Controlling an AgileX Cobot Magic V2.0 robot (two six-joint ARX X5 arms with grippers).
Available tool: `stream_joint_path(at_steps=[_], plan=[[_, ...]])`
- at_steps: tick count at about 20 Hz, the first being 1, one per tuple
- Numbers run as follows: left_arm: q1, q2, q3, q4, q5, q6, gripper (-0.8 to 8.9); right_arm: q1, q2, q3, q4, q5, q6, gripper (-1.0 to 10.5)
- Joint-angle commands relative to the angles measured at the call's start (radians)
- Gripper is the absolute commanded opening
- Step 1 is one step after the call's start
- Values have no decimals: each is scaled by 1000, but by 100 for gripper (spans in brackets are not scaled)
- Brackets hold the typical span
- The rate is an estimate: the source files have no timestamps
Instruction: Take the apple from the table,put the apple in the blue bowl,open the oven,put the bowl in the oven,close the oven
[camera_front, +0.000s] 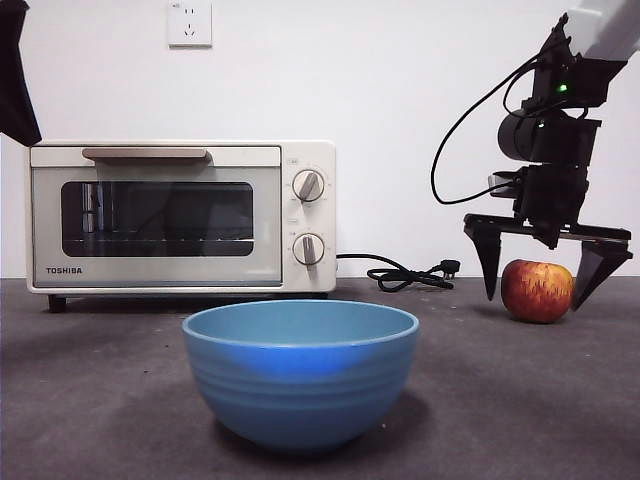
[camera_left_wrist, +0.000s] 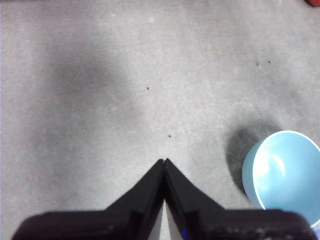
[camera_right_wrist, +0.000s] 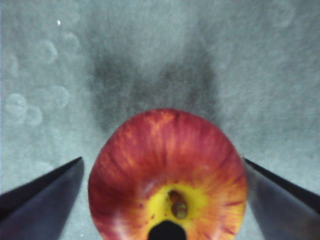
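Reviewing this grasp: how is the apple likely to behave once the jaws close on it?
The apple is round and glossy, so it may slip or roll if squeezed off-centre. The right gripper straddles it with open jaws on both sides, which probably centres the grip. It looks firm, so likely it won't deform. It rests on the table.

Red, yellow-streaked apple (camera_front: 537, 290), glossy blue bowl (camera_front: 300, 372), cream oven (camera_front: 180, 215), speckled grey table (camera_front: 520, 400).

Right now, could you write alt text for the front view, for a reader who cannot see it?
The right gripper hangs open around a round red apple on the dark grey table. A glossy blue bowl stands in front of a closed cream-white toaster oven.
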Motion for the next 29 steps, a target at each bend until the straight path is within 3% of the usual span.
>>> stream_joint_path(at_steps=[1, 9, 18, 23, 29], plan=[[-7, 1, 3, 0, -6, -7, -4, 9, 18, 1, -1, 1, -14, -30], [-13, 1, 3, -35, -6, -7, -4, 65, -139, 3, -164, 2, -68, -2], [-15, 1, 3, -52, -6, -6, -4, 338, -345, -7, -334, 1, -142, 1], [-15, 1, 3, -77, -7, -5, -4, 510, -402, -122, -279, 1, -130, 1], [-15, 2, 3, -72, -8, -6, -4, 700, -476, -390, -74, -3, -16, 1]])
